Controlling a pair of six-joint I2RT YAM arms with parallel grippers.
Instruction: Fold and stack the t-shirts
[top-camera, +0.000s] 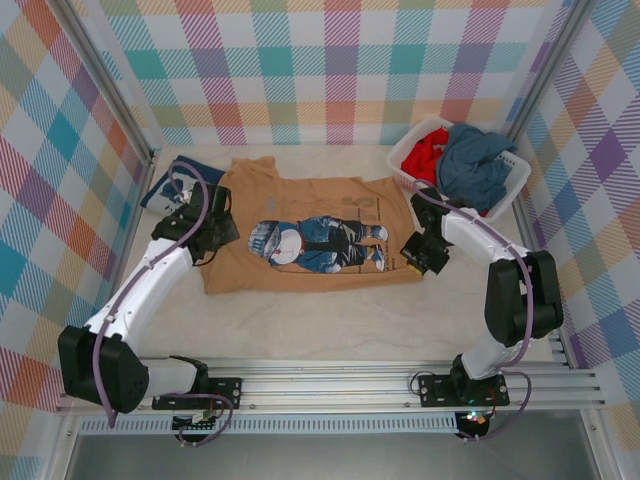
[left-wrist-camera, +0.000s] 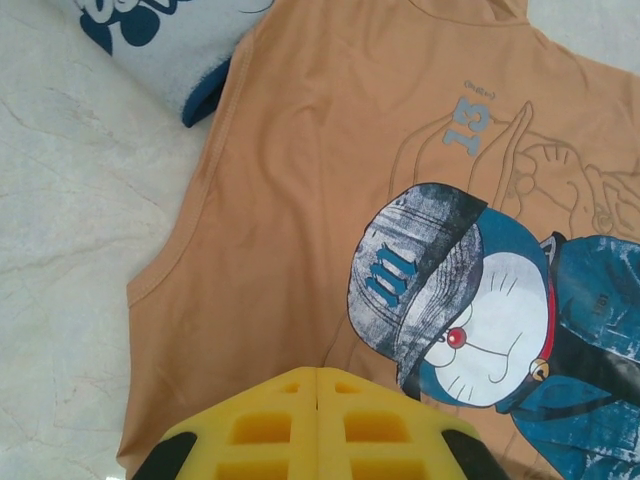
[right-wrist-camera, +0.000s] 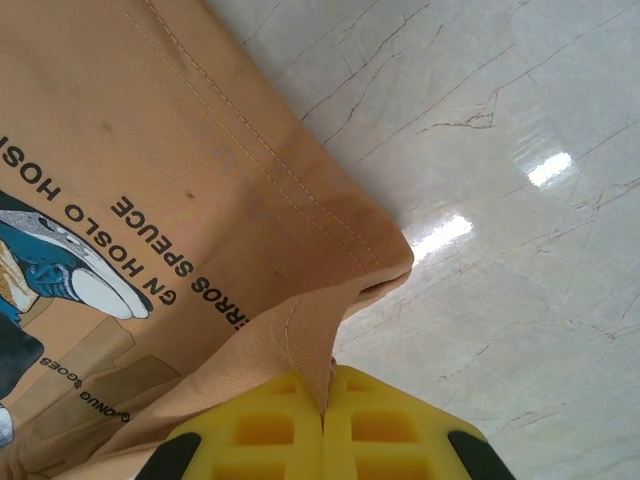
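Tan t-shirt (top-camera: 300, 205) — lying spread between both fingers | right fingers (right-wrist-camera: 375, 415) pinching its hem corner | left fingers (left-wrist-camera: 265, 405) clenching shut above its edge

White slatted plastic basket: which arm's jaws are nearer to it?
The right. The right arm has its jaws shut on a hem corner of the tan fabric t-shirt, just in front of the basket; the left arm is across the shirt, at its armhole end.
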